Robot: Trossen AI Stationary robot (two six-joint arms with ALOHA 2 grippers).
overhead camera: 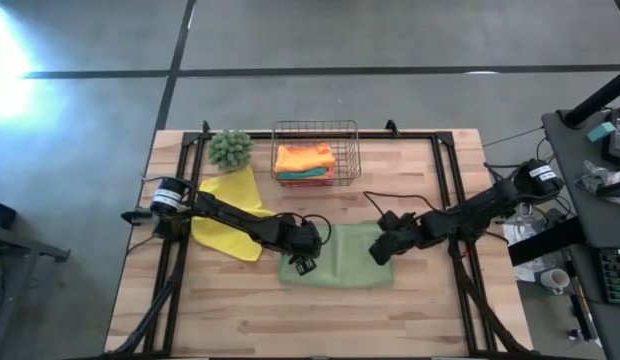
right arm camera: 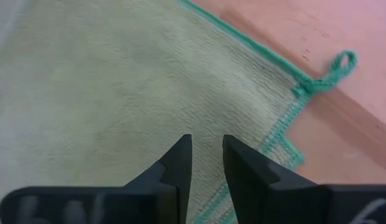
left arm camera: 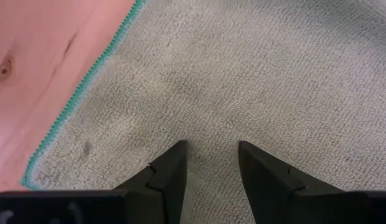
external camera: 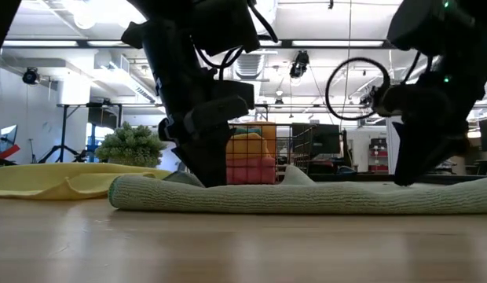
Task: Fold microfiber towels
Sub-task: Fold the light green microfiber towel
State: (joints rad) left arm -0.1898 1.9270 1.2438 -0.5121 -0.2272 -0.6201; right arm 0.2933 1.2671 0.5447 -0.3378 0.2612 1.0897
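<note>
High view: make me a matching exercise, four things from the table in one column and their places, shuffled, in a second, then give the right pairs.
Things
1. sage green towel
2. yellow towel
3. orange towel
4. ball plant

Places
A. in the wire basket
B. at the table's far edge, left of the basket
C. under the left arm, left of the green towel
D. flat at mid-table, between the left gripper and the right gripper

Pairs: 1-D, 2-C, 3-A, 4-B
</note>
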